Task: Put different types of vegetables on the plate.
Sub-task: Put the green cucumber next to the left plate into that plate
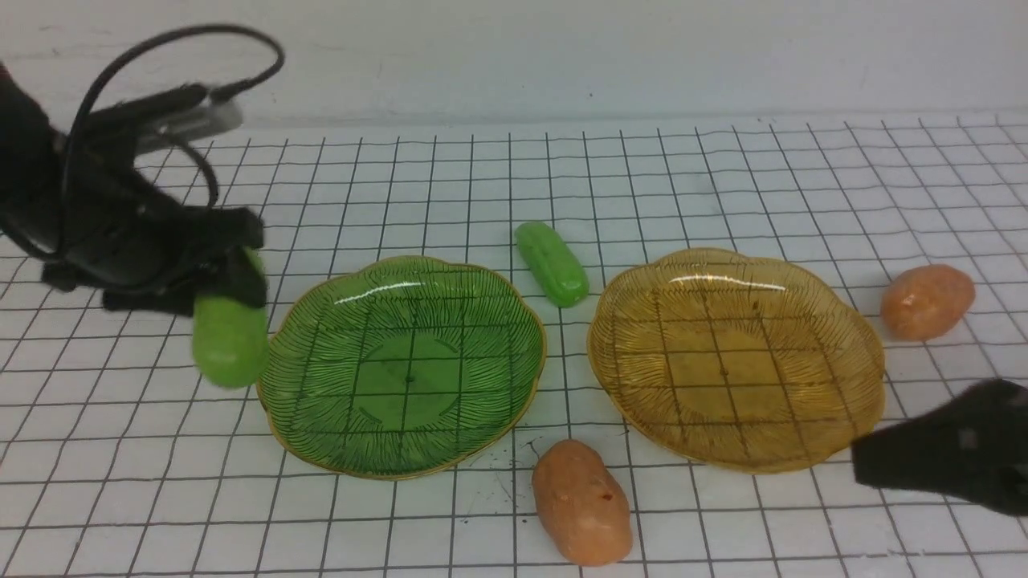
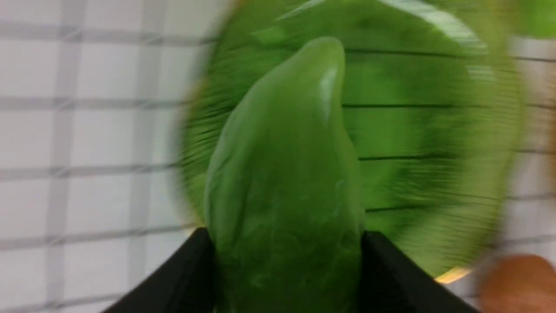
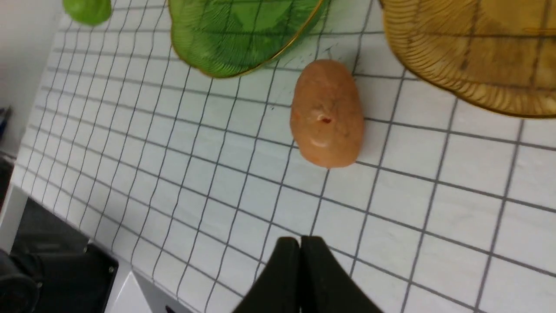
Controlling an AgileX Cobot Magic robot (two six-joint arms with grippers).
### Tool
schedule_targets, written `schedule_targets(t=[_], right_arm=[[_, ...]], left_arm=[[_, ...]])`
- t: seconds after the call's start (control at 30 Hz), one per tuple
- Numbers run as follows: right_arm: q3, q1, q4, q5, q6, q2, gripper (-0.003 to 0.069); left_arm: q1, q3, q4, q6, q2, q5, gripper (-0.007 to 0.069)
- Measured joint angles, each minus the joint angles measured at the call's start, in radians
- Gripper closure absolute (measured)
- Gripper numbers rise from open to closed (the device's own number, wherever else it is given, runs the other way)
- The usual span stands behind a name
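My left gripper [image 1: 229,277] is shut on a pointed green vegetable [image 1: 230,337], held in the air just left of the green plate [image 1: 321,433]. In the left wrist view that vegetable [image 2: 282,182] fills the space between the black fingers [image 2: 391,278], with the green plate [image 2: 434,152] blurred behind it. A second green vegetable [image 1: 552,263] lies between the green plate and the amber plate [image 1: 642,377]. One orange potato [image 1: 581,502] lies at the front centre, also in the right wrist view [image 3: 326,114]. Another potato [image 1: 927,301] lies far right. My right gripper [image 3: 300,243] is shut and empty at the front right.
The tabletop [image 1: 723,177] is white with a black grid. A white wall runs along the back. In the right wrist view the table's near edge [image 3: 143,278] and a dark base [image 3: 61,265] beyond it show.
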Motion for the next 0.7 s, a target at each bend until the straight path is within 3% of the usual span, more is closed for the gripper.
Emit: schedule_targets(t=[0.23, 0.33, 0.57, 0.63, 0.67, 0.7], right_arm=[[-0.065, 0.267, -0.121, -0.195, 0.051, 0.237, 0.0655], [-0.105, 0.346, -0.238, -0.266, 0.131, 0.359, 0.0601], [-0.197, 0.399, -0.299, -0.326, 0.212, 0.562, 0.0386], [-0.231, 0.407, -0.299, -0.331, 0.216, 0.619, 0.0295], [-0.264, 0.414, -0.297, -0.335, 0.218, 0.679, 0.0194], [-0.267, 0.416, -0.297, -0.335, 0.219, 0.690, 0.0184]], left_arm=[[-0.182, -0.016, -0.039, 0.052, 0.073, -0.037, 0.0256], [-0.208, -0.016, -0.016, 0.046, 0.140, -0.055, 0.0256], [-0.211, -0.016, 0.043, 0.017, 0.228, -0.114, 0.0253], [-0.211, -0.016, 0.078, 0.013, 0.238, -0.125, 0.0228], [-0.212, -0.017, 0.110, 0.008, 0.241, -0.136, 0.0189], [-0.212, -0.017, 0.115, 0.008, 0.241, -0.137, 0.0177]])
